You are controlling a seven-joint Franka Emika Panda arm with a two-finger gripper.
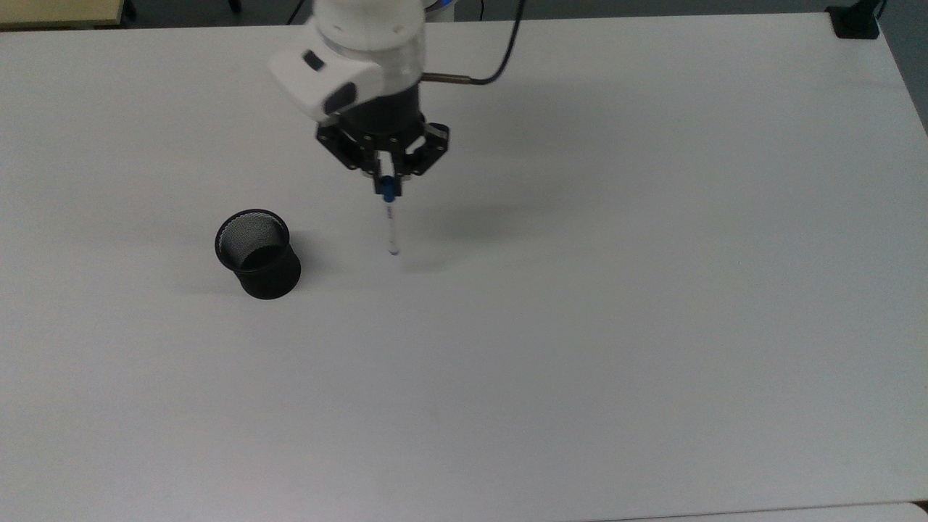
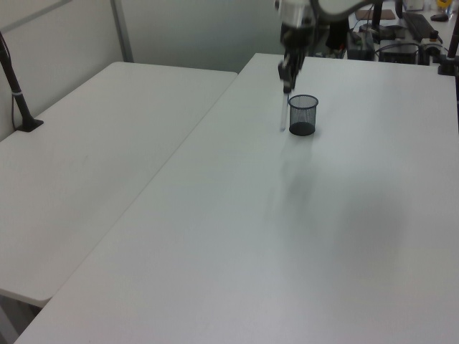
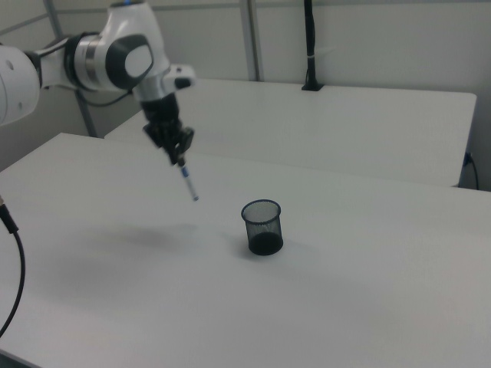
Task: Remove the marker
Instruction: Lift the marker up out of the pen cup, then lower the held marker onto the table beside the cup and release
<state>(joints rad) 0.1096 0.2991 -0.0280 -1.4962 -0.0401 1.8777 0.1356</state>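
In the top view, the black mesh cup [image 1: 257,254] stands upright on the white desk [image 1: 580,326], and its inside looks empty. To the cup's right in the top view, and well clear of its rim, the claw [image 1: 388,187] hangs above the desk, clamped on the blue cap end of the marker [image 1: 391,221]. The marker hangs from the claw with its white barrel pointing down, slightly tilted, its small lower end above the desk and not touching it, as the right view shows with open air beneath the tip. No part of the marker is over the cup's opening.

As a judgement, the main part of the task looks done: the marker is out of the cup. What seems left is to lower it to the desk beside the cup and let go.
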